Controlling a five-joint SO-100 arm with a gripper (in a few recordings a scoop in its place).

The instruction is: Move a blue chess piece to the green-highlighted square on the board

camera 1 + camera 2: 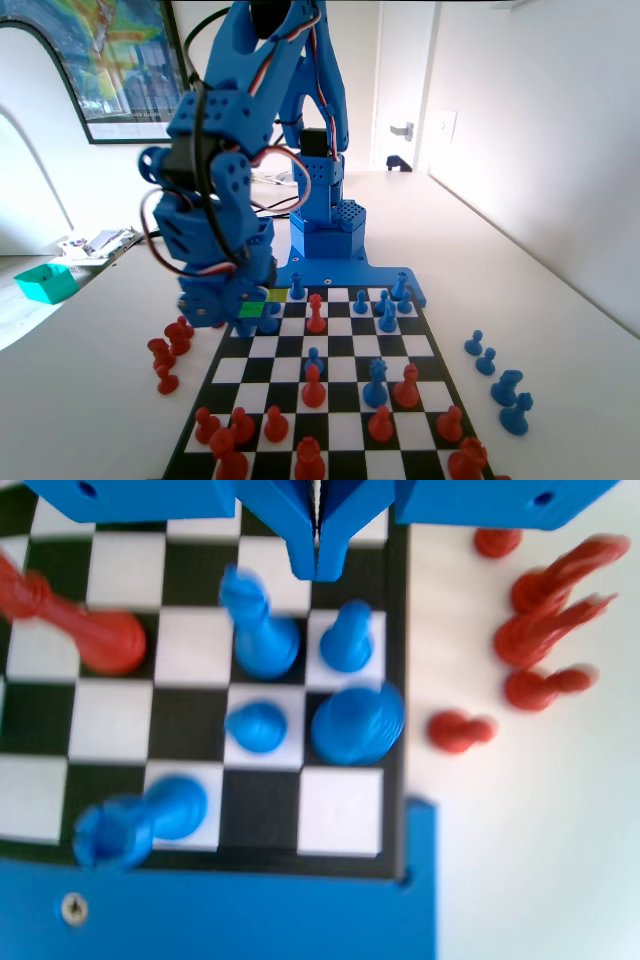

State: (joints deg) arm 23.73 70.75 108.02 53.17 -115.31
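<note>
- My claw hangs from the top of the wrist view, its two smooth blue plastic jaws pressed together into a narrow wedge, nothing between them.
- Just below the jaw tips in that view stands the blue chess piece, slim with a pointed, slanted top, glossy and a little blurred; beside it, to the right, is a short round-headed blue pawn.
- Further down the wrist view sit a small round blue piece, a broad ribbed blue piece and a chunky blue rook near the board's blue rim.
- The board is flat, matt black and white checks.
- Off the board, at the right of the wrist view, several red pieces lie on the pale table.
- In the fixed view my arm covers the far left corner of the board, and the green-highlighted square peeks out there, just beside my claw's housing; I cannot tell whether any piece touches it.
</note>
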